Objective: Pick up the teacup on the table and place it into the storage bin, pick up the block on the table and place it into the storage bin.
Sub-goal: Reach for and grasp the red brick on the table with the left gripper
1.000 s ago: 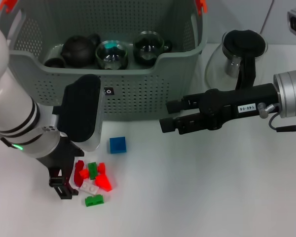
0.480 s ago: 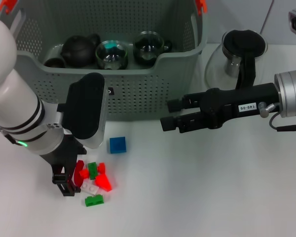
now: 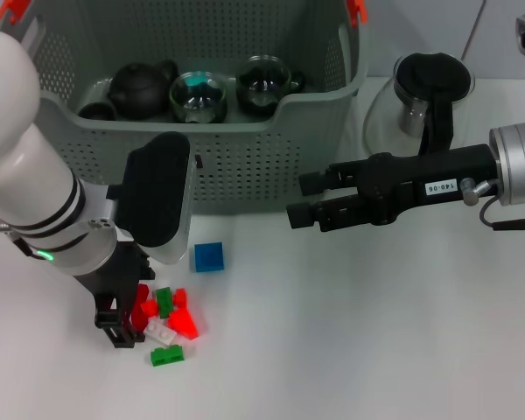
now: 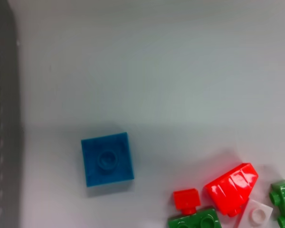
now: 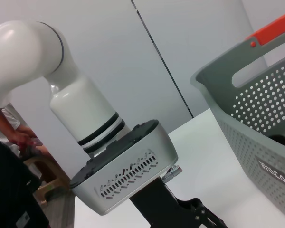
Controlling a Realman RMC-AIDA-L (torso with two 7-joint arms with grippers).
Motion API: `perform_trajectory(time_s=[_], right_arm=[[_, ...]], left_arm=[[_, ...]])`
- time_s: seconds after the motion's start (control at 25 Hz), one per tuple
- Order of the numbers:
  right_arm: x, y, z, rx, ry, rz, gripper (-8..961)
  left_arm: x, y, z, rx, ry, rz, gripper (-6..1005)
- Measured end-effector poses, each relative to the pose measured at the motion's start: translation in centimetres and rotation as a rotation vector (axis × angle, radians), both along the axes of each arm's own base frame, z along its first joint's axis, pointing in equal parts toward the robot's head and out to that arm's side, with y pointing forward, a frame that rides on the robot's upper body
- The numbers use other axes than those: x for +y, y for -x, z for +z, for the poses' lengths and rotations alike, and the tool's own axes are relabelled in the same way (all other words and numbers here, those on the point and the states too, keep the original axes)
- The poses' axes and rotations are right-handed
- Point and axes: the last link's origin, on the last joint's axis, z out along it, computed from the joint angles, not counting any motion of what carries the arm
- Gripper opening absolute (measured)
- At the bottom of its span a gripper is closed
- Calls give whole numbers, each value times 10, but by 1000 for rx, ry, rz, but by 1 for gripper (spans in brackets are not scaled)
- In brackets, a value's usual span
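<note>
The storage bin (image 3: 271, 131) stands at the back of the white table and holds a dark teapot (image 3: 140, 85) and two glass teacups (image 3: 198, 94). No teacup shows on the table. A blue block (image 3: 209, 256) lies alone in front of the bin and also shows in the left wrist view (image 4: 107, 158). My left gripper (image 3: 115, 322) is low over the table, at the left edge of a pile of red, green and white blocks (image 3: 168, 324). My right gripper (image 3: 302, 199) hovers open and empty in front of the bin's right end, to the right of the blue block.
A glass pitcher (image 3: 420, 96) with a black lid stands on the table to the right of the bin, behind my right arm. The bin's perforated wall (image 4: 2, 118) borders the left wrist view beside the blue block.
My left arm has shifted slightly right and toward the bin, with its gripper staying beside the block pile. The right arm has barely moved.
</note>
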Motion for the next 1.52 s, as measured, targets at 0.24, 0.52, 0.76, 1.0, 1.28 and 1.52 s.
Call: perform_trajectory(time_s=[0.24,0.52,0.76,1.0,1.28,1.52], right_arm=[[0,0,0,0,-1,1,825],[0,0,0,0,0,2,825],[-1,0,0,1,1,3,824],[-1,-1,0,2,3,3,824],[-2,-1,0,2,3,1,824],[-1,-1,1,8,-2,-1,824]], left_arm=[[1,1,0,-3,-4,5,877],[2,3,-1,2,-1,17,804],[2,4,-1,8,2,24,729],[3,4,0,8,-5,29,651],[5,3,6,12,-23,34,652],[8,1,16,3,-47,64,652]])
